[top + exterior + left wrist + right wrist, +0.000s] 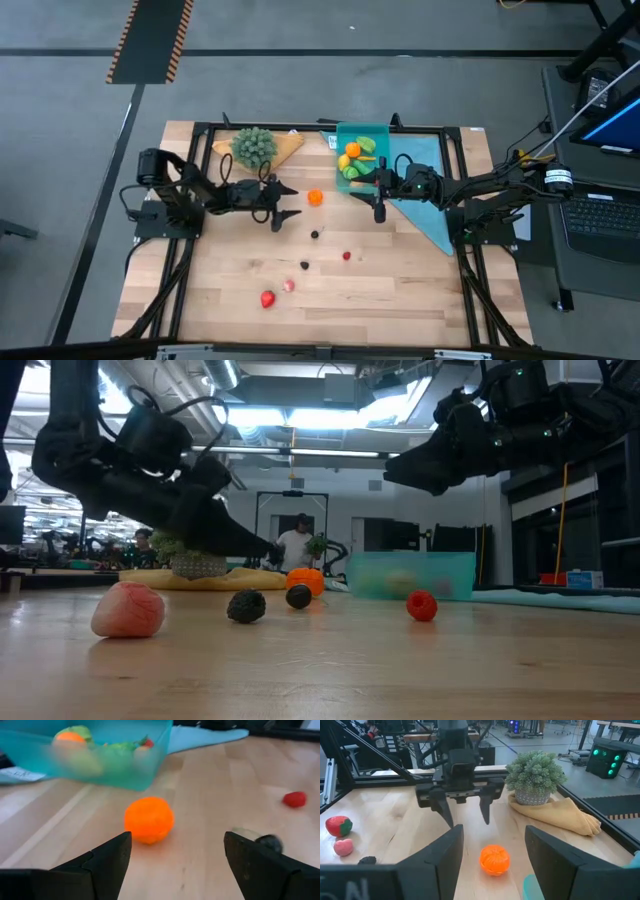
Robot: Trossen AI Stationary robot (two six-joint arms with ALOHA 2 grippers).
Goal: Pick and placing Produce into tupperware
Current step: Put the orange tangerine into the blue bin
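Fig.: My left gripper [286, 202], jaws wide & empty, hovers low over the table w/ the orange toy fruit [315, 197] just ahead of its tips, apart, off-centre toward the left finger. My right gripper [379, 203], jaws part-open, nothing held, sits by the teal tupperware [383, 134] edge, farther from the fruit. Fruit is round, no long axis. Left arm nearer; judged move: advance, then close.

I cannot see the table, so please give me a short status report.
Left pincer open, empty, facing the orange. Right pincer open, empty, beside the box. Nothing between left pincer and orange.
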